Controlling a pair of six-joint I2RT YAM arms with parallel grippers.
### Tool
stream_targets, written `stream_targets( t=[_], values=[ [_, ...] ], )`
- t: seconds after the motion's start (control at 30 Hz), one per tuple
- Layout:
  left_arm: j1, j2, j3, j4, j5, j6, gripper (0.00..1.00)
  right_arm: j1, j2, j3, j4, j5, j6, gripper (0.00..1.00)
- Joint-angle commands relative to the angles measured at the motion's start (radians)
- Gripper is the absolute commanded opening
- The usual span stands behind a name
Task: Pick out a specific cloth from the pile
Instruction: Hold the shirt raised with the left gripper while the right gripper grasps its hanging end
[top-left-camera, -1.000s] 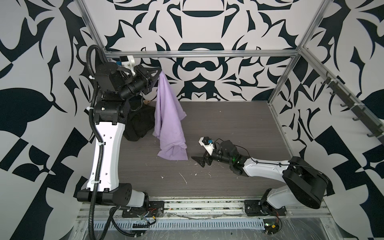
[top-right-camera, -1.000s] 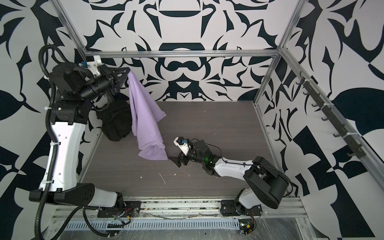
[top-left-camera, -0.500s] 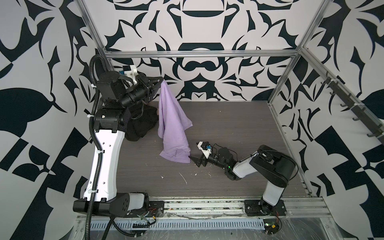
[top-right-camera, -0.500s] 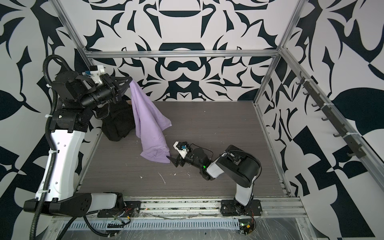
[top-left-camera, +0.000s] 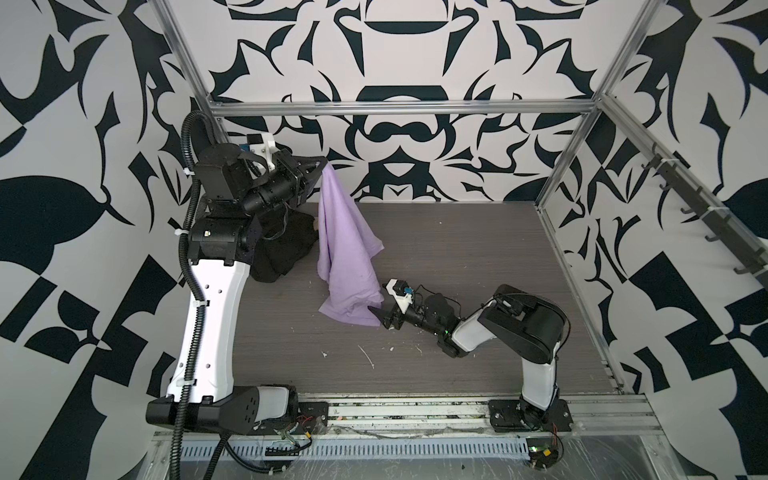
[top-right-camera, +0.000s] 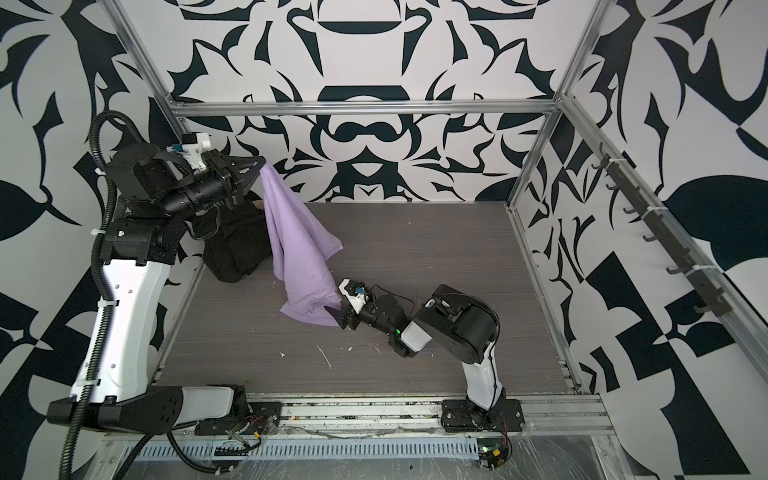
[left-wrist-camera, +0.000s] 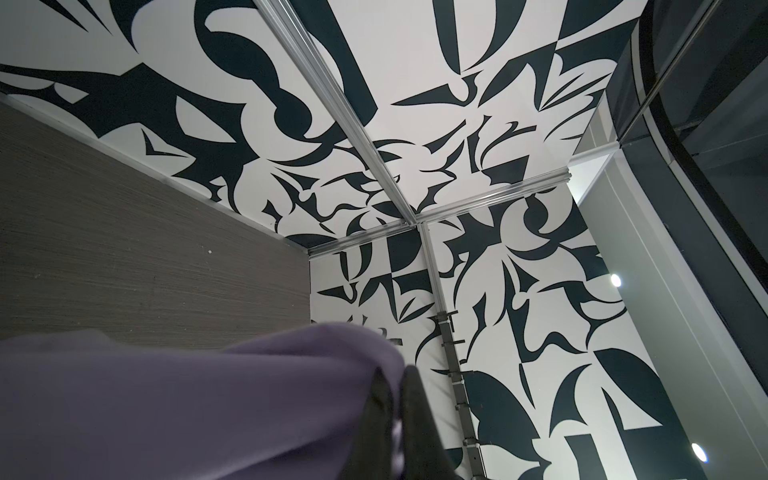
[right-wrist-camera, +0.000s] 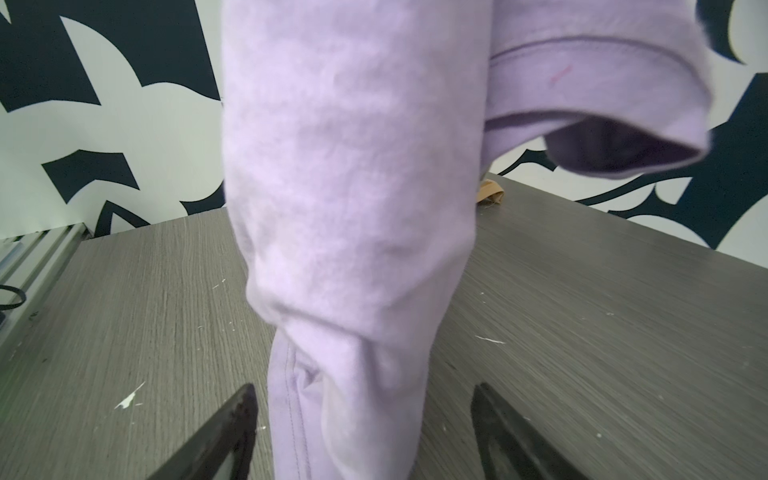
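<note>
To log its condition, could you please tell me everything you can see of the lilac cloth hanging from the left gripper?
The large plain lilac cloth looks thin, soft and fuzzy, with a stitched hem. Pinched at a top corner by the shut left gripper, it hangs in loose folds beside the black cloth. Its bunched lower end sits between the jaws of the open right gripper, down by the grey table.

Pile (top-left-camera: 291, 253) partly hidden behind left arm (top-left-camera: 212, 316)

Bright, even light in both top views — shadows faint. Wrist views bend at the edges; the cloth (left-wrist-camera: 187, 407) near the left wrist lens looks dim and blurred, and two bright spots (left-wrist-camera: 615, 280) glare.
</note>
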Motion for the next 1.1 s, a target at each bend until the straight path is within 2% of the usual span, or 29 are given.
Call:
stream_targets(
  t=[0.0, 0.1, 0.3, 0.43, 0.87, 1.07],
  values=[
    [-0.001, -0.032, -0.01, 0.035, 0.01, 0.007, 0.03, 0.004, -0.004, 0.042, 0.055, -0.011, 0.033, 0.75],
    [-0.002, -0.036, -0.008, 0.035, 0.008, 0.009, 0.03, 0.004, 0.003, 0.054, 0.055, -0.009, 0.051, 0.67],
    [-0.001, -0.037, -0.005, 0.035, 0.006, 0.012, 0.03, 0.004, 0.007, 0.069, 0.055, -0.008, 0.068, 0.42],
    [-0.002, -0.033, -0.004, 0.029, 0.005, 0.015, 0.03, 0.005, -0.001, 0.072, 0.055, -0.021, 0.074, 0.3],
    [-0.001, -0.026, 0.005, 0.013, 0.0, 0.029, 0.03, 0.004, -0.079, 0.035, 0.054, 0.005, 0.099, 0.09],
    [-0.001, -0.016, 0.034, 0.003, -0.008, 0.027, 0.03, 0.004, -0.174, -0.014, 0.055, 0.055, 0.085, 0.02]
  ],
)
